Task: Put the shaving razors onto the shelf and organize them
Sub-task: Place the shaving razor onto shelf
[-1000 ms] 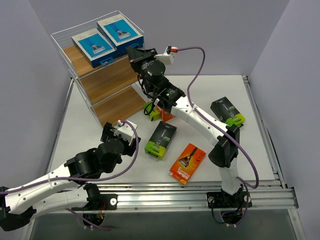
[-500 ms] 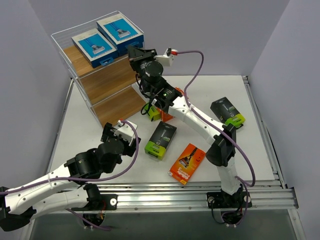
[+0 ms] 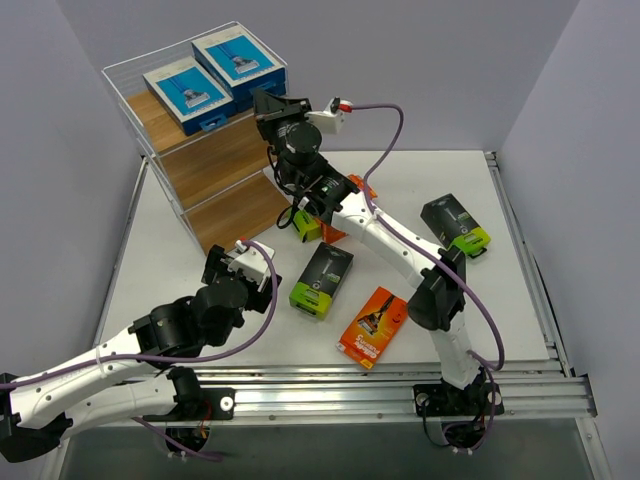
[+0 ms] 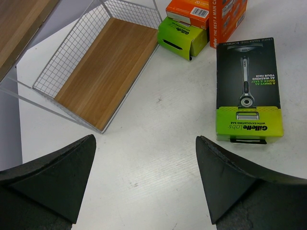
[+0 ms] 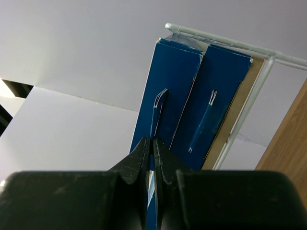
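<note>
A: Item one, right gripper point(image 5: 152, 143): what differs from a second ago?
B: It has crept a little toward the shelf point(image 3: 215, 165); the far blue pack point(image 3: 238, 58) sits slightly deeper on the top board; jaws clenched tight, tips at that pack's near end; whether a thin flap is pinched between them, I cannot tell.
A: Meaning for the job?
B: Likely a squaring-up nudge; the far blue pack lies on top of another, side by side with the near blue pack point(image 3: 185, 88); three packs shelved, the rest to come.
A: Item two, left gripper point(image 4: 145, 141)?
B: No change; jaws released and wide, hovering over bare table point(image 3: 170, 260), grasping nothing.
A: Stock off the shelf?
B: One black-and-green pack point(image 4: 247, 91) flat just ahead of the left gripper; a second black-and-green pack point(image 3: 456, 224) near the table's right edge; one orange pack point(image 3: 374, 327) toward the front; a small green box point(image 4: 182, 38) and an orange box point(image 4: 192, 7) under the right arm, touching each other.
A: Edges and room?
B: Top board: wire rail behind the blue packs, which fill most of it; middle and bottom boards bare, open at the front; bottom board has a mesh wall along one side; open table between the left gripper and that board; the right arm crosses above the small green box, so that spot looks cramped.
</note>
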Controlling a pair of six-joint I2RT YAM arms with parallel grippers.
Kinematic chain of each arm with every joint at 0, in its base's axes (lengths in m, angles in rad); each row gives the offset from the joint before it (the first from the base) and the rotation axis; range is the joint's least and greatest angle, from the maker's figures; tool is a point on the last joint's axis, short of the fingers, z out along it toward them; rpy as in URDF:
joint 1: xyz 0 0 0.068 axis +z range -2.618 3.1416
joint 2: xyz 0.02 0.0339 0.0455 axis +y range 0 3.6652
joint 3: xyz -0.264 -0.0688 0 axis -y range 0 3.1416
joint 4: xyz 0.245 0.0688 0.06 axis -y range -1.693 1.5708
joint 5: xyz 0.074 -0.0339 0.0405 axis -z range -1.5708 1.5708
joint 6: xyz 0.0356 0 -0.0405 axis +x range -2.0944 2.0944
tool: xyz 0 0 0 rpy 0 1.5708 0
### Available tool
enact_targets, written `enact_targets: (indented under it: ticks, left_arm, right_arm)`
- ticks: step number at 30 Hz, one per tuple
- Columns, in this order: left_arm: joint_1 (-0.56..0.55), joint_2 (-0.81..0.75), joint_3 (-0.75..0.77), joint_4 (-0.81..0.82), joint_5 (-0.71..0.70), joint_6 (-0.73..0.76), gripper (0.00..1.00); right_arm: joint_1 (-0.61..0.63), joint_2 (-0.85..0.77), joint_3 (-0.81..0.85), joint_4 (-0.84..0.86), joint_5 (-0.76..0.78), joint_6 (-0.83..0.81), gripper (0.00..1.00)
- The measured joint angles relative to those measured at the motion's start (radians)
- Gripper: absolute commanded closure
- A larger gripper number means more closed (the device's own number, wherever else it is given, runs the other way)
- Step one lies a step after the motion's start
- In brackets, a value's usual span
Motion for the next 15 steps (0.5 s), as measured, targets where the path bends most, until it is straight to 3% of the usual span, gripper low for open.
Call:
enact_targets:
  ticks: [15]
  left_arm:
    - [0.0,-0.004,0.0,0.0,0.001,0.0,0.06]
  right_arm:
    - [0.0,0.059,0.063,0.009,0.003,0.002,1.0]
